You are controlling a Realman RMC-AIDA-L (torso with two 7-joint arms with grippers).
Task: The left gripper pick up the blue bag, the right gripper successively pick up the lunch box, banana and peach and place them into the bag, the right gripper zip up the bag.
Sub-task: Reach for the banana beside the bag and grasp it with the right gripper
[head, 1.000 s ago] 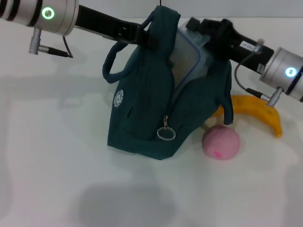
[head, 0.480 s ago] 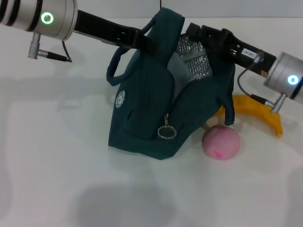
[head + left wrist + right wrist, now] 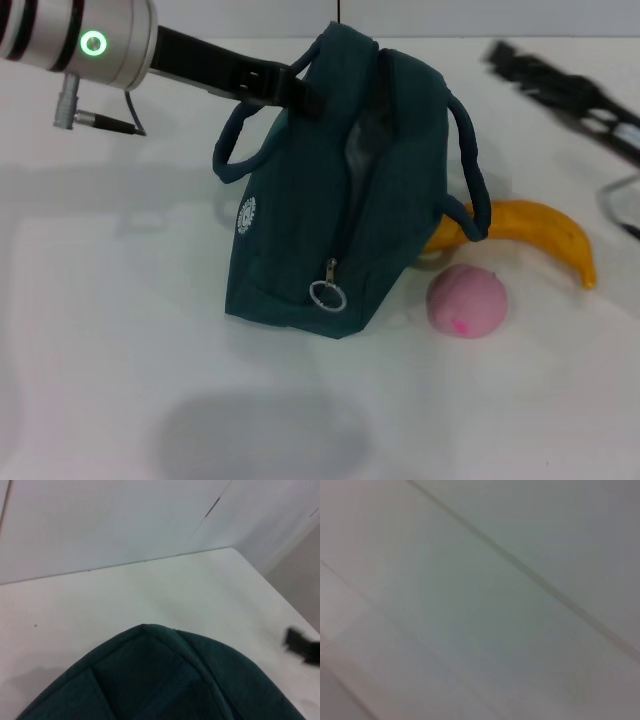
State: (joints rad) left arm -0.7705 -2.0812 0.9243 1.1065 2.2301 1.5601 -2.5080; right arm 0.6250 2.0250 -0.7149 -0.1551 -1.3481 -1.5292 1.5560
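The left gripper is holding the blue bag up by its top edge. Its fingertips are buried in the fabric there, clamped onto the cloth, though how wide the claw is spread is hidden. Directly below that grip the bag is hanging half-slumped on the white table, its mouth gaping only a narrow slit. The lunch box is not visible anywhere on the table, so I judge it is already inside.

Out past the far side of the bag, the right gripper is showing as a smeared black streak, nothing visibly in it; I cannot tell how its fingers are standing.

The risk I am seeing: the cloth is soft and limp, so a single pinch point is letting the opening sag nearly closed, and fruit could catch on the lip and roll away. The loose loop handle is draping across the entry side. The banana, smooth, curved and yellow, is lying partly tucked behind the bag, awkward to grasp cleanly. The peach, round and matte pink, is sitting just beside the bag and could roll if nudged. The silver ring pull is dangling low on the zipper.
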